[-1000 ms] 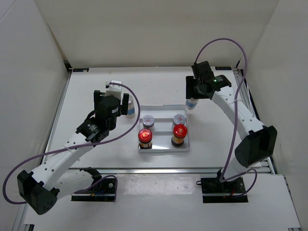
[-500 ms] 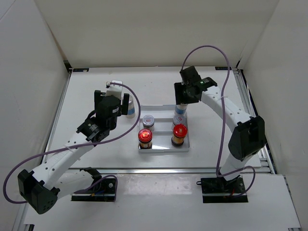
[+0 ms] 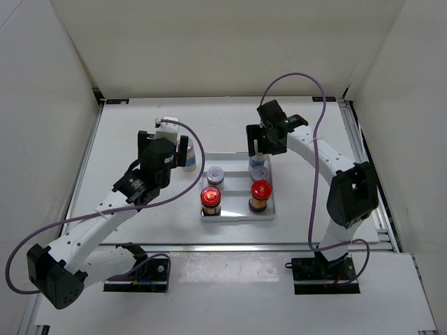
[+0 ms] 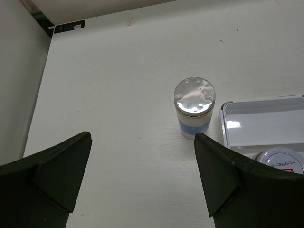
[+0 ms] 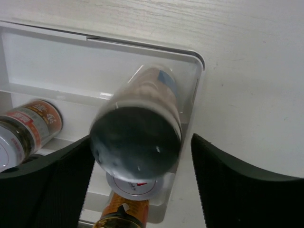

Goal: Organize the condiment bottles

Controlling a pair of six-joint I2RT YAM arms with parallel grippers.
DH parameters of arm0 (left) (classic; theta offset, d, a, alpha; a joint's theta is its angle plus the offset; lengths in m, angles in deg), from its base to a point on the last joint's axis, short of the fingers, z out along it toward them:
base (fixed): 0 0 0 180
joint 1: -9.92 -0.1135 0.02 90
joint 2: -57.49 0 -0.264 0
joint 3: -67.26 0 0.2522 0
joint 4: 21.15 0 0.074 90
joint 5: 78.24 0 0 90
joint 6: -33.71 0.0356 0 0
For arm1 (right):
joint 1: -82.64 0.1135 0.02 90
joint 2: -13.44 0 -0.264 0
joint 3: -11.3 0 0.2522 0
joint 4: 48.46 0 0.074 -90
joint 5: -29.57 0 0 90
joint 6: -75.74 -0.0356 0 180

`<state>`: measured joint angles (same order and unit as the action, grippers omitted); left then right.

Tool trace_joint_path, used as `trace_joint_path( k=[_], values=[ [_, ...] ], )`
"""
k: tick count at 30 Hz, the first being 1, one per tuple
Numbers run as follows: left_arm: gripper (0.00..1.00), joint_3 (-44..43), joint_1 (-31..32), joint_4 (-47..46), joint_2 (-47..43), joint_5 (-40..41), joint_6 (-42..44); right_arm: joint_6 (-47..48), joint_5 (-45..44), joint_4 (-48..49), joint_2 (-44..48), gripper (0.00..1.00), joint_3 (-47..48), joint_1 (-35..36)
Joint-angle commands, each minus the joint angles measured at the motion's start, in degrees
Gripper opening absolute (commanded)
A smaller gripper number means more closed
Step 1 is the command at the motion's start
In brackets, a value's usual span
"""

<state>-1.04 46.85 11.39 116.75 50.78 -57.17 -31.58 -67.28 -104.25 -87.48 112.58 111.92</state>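
A white stepped tray (image 3: 237,216) holds two red-capped amber bottles (image 3: 210,198) (image 3: 260,192) in front and two short white-lidded jars (image 3: 215,174) behind. My right gripper (image 3: 265,143) hovers over the tray's back right corner. It is open around a silver-capped, blue-labelled bottle (image 5: 137,137), with a gap showing at the right finger (image 5: 237,180). Under that bottle's cap one of the white lids (image 5: 135,186) peeks out. My left gripper (image 4: 142,137) is open and holds nothing. Another silver-capped bottle (image 4: 194,107) stands on the table just ahead of it, left of the tray corner (image 4: 228,123).
White walls enclose the table on three sides. A metal rail (image 3: 353,132) runs along its right edge and another along the left. Both purple cables arc above the arms.
My right arm swung left with the silver-capped bottle from beside the tray to its back right corner, and its jaws opened. The left arm barely moved.
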Motion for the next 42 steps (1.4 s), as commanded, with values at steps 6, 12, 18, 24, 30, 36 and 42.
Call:
trace_joint_path(
  k=[6,12,18,24,30,36,42],
  values=[
    [1.0,-0.21,0.25,-1.21,1.38,0.96,0.09,0.18,-7.89,-2.71,5.72,1.0,5.45,0.25],
    [1.0,-0.73,0.25,-0.68,3.14,-1.92,-2.01,2.12,-18.09,-9.92,18.18,1.0,7.5,0.25],
    [1.0,-4.95,0.25,2.13,9.89,-8.87,-5.26,2.13,-24.34,-13.34,32.95,1.0,-7.53,-0.98],
    [1.0,-11.37,-6.33,4.85,15.86,-19.5,-10.09,-2.98,-28.04,-13.88,44.58,1.0,-24.05,-0.98],
    [1.0,-14.97,-11.0,5.38,23.77,-25.31,-12.56,-5.0,-29.26,-13.88,48.54,1.0,-27.41,-0.98],
    [1.0,-19.19,-13.64,6.44,30.03,-29.53,-13.09,-3.68,-29.19,-12.04,50.38,1.0,-28.02,-0.98],
    [0.86,-20.78,-15.39,6.44,35.04,-31.72,-13.09,-3.16,-29.18,-11.34,52.05,1.0,-28.55,-0.98]
  ],
)
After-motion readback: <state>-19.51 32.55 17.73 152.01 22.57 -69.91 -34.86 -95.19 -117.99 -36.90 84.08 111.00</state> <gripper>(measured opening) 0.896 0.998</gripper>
